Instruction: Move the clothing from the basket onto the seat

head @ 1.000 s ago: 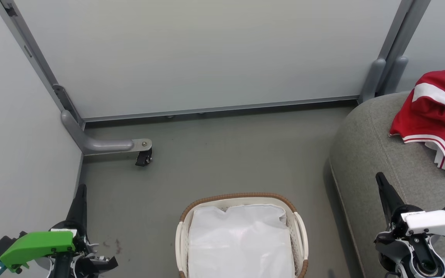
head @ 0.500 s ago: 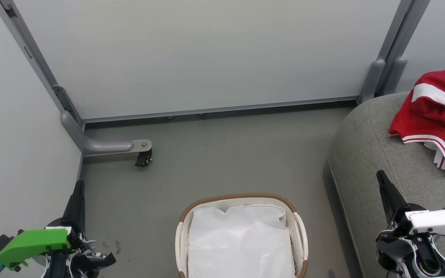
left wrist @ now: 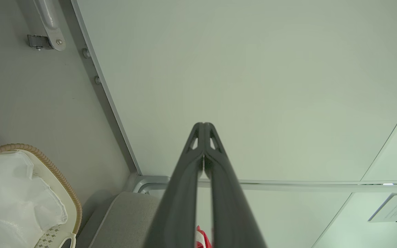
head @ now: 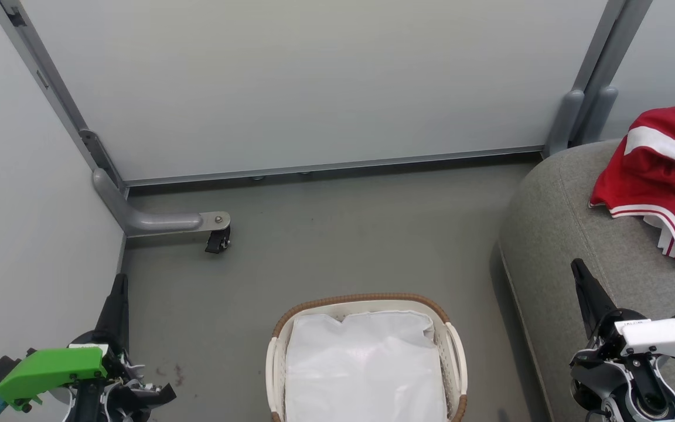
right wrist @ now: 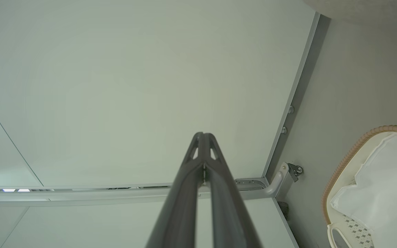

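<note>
Bright red, white-banded thin clothing lies on the large grey fabric sofa at three o'clock. The oval white perforated basket at six o'clock holds a plain white sheet. Left gripper and right gripper fingers together, empty; task looks finished.

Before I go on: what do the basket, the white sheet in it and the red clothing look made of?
The basket: glossy white moulded plastic, going by its perforated wall; brown rim looks woven, maybe rattan. The white sheet: thin, slightly shiny, fabric or film, unclear. The clothing: thin smooth fabric, probably synthetic, lying in soft folds.
</note>
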